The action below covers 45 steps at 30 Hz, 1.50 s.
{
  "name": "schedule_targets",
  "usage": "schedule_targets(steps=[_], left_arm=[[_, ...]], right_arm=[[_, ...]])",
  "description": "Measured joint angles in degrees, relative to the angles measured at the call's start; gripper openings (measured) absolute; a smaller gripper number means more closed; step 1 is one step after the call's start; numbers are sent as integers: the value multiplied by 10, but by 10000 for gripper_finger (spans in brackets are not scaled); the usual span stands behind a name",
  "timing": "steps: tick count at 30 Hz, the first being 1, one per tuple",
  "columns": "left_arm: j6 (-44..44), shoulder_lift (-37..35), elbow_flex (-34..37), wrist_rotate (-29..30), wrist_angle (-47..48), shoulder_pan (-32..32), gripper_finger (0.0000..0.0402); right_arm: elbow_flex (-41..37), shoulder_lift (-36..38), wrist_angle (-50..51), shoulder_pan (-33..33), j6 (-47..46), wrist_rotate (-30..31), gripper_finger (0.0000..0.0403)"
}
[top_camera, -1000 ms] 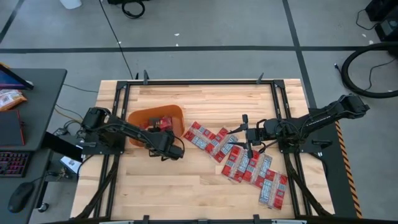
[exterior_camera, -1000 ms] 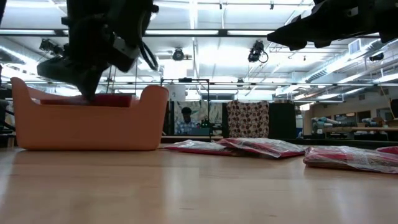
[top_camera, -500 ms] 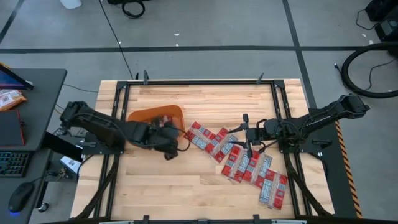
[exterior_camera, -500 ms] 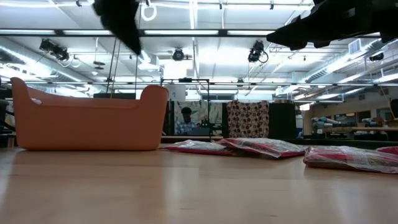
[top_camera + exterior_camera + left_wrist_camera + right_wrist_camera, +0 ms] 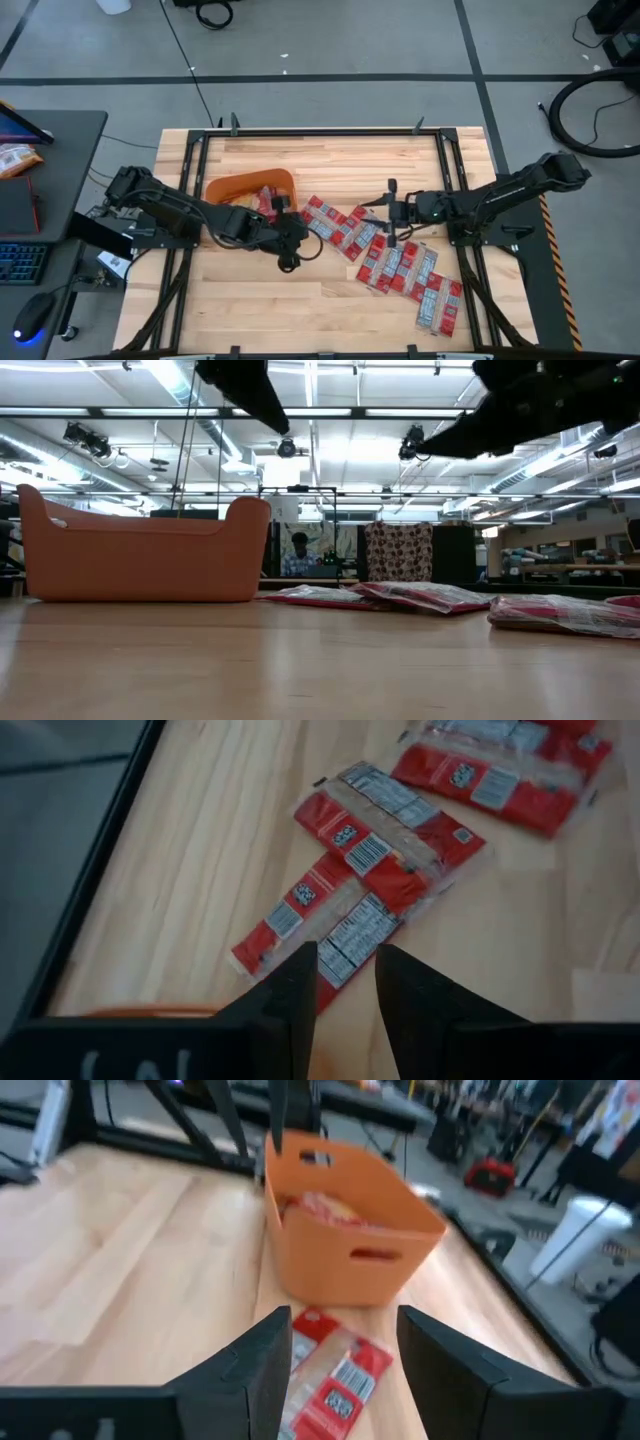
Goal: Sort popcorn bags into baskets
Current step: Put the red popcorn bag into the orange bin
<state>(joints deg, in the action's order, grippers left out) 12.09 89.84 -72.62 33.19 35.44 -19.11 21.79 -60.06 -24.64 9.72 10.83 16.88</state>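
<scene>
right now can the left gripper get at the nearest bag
Probably yes. The left gripper hovers open beside the nearest bag, with the orange tub and another bag close around it and the right gripper farther off across the pile.

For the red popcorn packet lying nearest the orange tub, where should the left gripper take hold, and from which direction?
Probably straight from above, pinching across the narrow width of the flat red popcorn packet near its tub-side end. It lies flat on the wooden table and overlaps its neighbours farther along, so that end is freest. The left gripper, slightly open, hangs just beside it, next to the orange plastic tub.
</scene>
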Motion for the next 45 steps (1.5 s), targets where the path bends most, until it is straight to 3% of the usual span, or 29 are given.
schedule_targets(steps=[9, 17, 23, 29, 36, 40, 45], left_arm=[[-134, -1, 0, -77, -26, 1, 105], [-217, -32, 102, -143, -101, -1, 73], [-215, -83, 185, -144, -177, -19, 52], [-190, -138, 267, -127, -290, -42, 40], [-157, -192, 300, -62, -302, -76, 38], [-157, -207, 299, -56, -308, -88, 38], [-130, -211, 299, -63, -316, -98, 38]], right_arm=[[128, -135, 116, -43, -10, -29, 170], [276, -240, 323, -79, -7, -85, 171], [337, -307, 423, -89, 12, -136, 174], [424, -381, 563, -89, 53, -140, 205], [516, -462, 676, -105, 114, -167, 247], [547, -495, 703, -112, 135, -167, 241], [557, -510, 727, -115, 132, -168, 197]])
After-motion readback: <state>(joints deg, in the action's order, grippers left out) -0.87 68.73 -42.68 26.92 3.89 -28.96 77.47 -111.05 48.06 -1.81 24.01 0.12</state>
